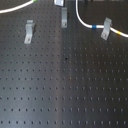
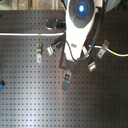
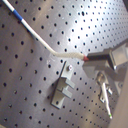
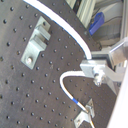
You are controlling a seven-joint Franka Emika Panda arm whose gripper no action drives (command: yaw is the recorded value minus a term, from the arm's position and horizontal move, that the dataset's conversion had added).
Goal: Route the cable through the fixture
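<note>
Three clips in sight, cable held at the fingertip, threading still to do

Three metal clips stand on the black perforated board point(image 1: 65, 90) in the first exterior view: one at the first exterior view's left point(image 1: 29, 31), one near top centre point(image 1: 64, 18), one at the right point(image 1: 106, 28).

Cable point(image 1: 92, 24): white cord with a blue band. It drops from the top edge, curves, and runs toward the first exterior view's right, meeting the right clip. A second stretch point(image 1: 20, 6) arcs across the upper left corner, with a green band showing. Long axis along the right stretch: roughly side to side, sloping down to the right.

Gripper point(image 3: 89, 58): in the first wrist view a dark red-tipped finger point(image 3: 102, 57) touches the cable end, close beside a clip point(image 3: 62, 91). Jaws look pinched on the cord, judging also by the second wrist view, where the cord loops out from the finger block.

Step in hand, by my reading: carrying the held stretch toward a clip slot.

Next move calls for lining the cord with the slot's channel, then lowering it in without slack snagging.
</note>
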